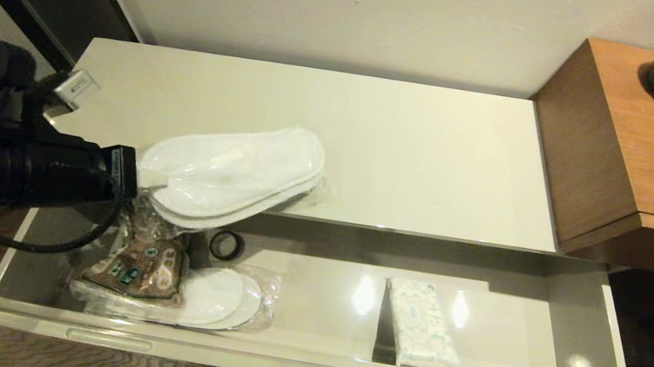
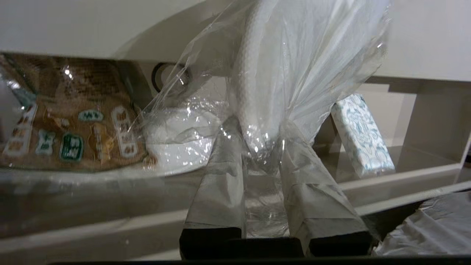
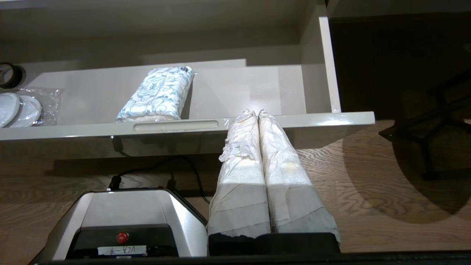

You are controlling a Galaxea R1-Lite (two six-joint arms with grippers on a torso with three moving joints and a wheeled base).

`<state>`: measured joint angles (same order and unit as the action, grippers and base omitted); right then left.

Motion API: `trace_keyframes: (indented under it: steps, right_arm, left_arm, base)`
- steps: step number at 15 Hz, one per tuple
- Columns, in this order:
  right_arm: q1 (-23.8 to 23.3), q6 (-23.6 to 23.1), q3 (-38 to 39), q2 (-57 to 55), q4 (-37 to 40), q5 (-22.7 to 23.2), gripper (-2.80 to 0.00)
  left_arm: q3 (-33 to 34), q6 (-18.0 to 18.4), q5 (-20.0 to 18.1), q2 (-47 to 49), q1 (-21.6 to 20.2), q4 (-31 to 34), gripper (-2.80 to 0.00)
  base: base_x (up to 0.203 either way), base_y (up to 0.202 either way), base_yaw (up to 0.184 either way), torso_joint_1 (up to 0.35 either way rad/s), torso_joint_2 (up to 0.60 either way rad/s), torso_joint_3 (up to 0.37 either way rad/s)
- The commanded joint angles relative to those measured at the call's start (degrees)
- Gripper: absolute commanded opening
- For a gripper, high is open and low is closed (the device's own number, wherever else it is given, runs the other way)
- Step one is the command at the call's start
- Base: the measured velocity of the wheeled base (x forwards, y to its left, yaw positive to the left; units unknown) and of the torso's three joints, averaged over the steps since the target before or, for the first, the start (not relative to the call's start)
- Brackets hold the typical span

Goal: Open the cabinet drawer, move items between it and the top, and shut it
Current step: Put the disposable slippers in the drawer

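Your cabinet drawer (image 1: 296, 356) stands pulled fully out beneath the cabinet top (image 1: 426, 154). Your left hand (image 2: 262, 152) is closed on the gathered clear wrap of a wrapped pair of white slippers (image 1: 231, 173), its taped fingers (image 2: 220, 184) pinching the plastic at one end; the pair hangs over the left end of the drawer, with its far end lying over the front edge of the top. Inside the drawer, at the left, you have a second wrapped pair (image 1: 219, 299) with a brown printed packet (image 1: 140, 268) lying on it and a small black ring (image 1: 226, 245) just behind. The tissue pack (image 1: 423, 325) lies right of centre on the drawer floor. Your right hand (image 3: 257, 114) is parked low in front of the drawer's right end, fingers pressed together, holding nothing.
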<state>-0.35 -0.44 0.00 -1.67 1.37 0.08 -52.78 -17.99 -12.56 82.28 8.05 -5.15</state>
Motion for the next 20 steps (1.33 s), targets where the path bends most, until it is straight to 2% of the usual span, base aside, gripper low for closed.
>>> trace_keyframes:
  steps: [1,9,13,15,18,20]
  right_arm:
    - [0.0,0.0,0.2,0.0,0.0,0.0,-2.80]
    - [0.0,0.0,0.2,0.0,0.0,0.0,-2.80]
    - [0.0,0.0,0.2,-0.1,0.0,0.0,-2.80]
    - [0.0,0.0,0.2,-0.1,0.0,0.0,-2.80]
    - [0.0,0.0,0.2,0.0,0.0,0.0,-2.80]
    - [0.0,0.0,0.2,-0.1,0.0,0.0,-2.80]
  left_arm:
    - [2.7,-0.1,-0.1,-6.4,0.6,1.8,-2.80]
    - [15.3,0.2,0.1,-18.9,0.6,8.2,-2.80]
    - [17.0,0.7,0.7,-12.4,-0.1,7.6,-2.80]
    - [17.8,1.7,0.8,-5.8,-1.1,3.5,-2.80]
    - [19.6,2.5,0.7,4.5,-2.4,-10.3,-2.80]
    - [19.6,2.7,0.7,9.2,-3.4,-14.5,-2.80]
  base:
    - [0.000,0.000,0.000,0.000,0.00,0.000]
    - [0.000,0.000,0.000,0.000,0.00,0.000]
    - [0.000,0.000,0.000,0.000,0.00,0.000]
    - [0.000,0.000,0.000,0.000,0.00,0.000]
    - [0.000,0.000,0.000,0.000,0.00,0.000]
    - [0.000,0.000,0.000,0.000,0.00,0.000]
